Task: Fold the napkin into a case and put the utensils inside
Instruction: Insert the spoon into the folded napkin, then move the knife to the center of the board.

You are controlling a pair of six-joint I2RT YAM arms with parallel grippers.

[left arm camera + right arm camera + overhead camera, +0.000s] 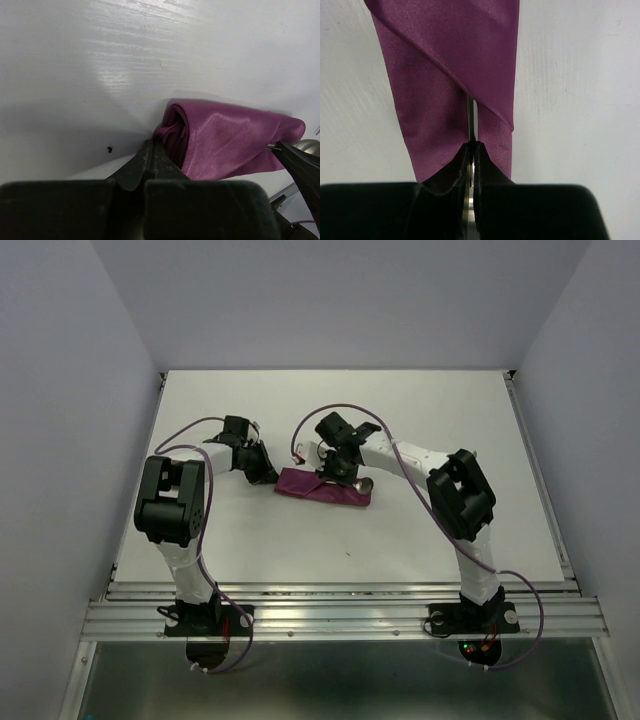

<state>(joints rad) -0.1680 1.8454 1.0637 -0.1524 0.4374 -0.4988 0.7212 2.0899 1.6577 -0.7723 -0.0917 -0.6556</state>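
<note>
Closest to the lens, our right hand (471,148) is pinched nearly shut on a thin metal handle (470,117), gripping it between the two black fingertips. Beyond the tips, that handle slips under a diagonal fold of the plum-purple case (445,75) and disappears inside. We see the case as a narrow folded strip lying flat on the white table (570,75). Our left hand (151,148) is closed tight, its tips touching the rolled left end of the case; we cannot tell whether any cloth is caught between them. From above, the case lies near the middle of the table, tilted slightly, with the left hand at its left end and the right hand over its right half. A rounded bit of shiny metal (366,484) shows just at the right end.
</note>
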